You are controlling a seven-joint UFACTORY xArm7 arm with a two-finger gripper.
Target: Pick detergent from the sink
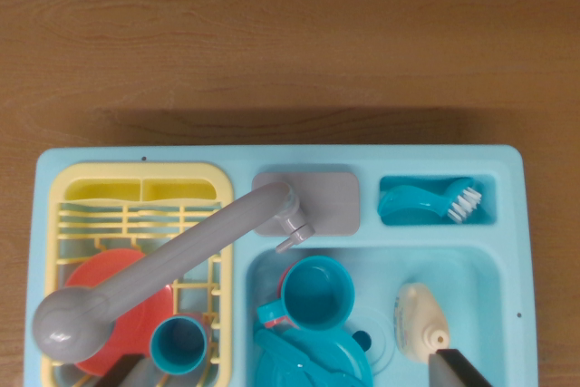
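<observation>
- The detergent bottle (420,322) lies on its side in the sink basin (471,269), near the basin's right wall, cap end toward the bottom edge of the wrist view.
- One dark fingertip (460,369) shows just below the bottle and another (118,373) far off at the drain rack (63,224); the fingers look spread wide and hold nothing.
- A blue cup (317,292) and blue teapot lid (308,355) crowd the basin's left half.
- The grey tap (172,265) hangs over the rack, clear of the bottle.
- I would centre over the bottle, straddle its narrow width, and descend avoiding the cup.
</observation>
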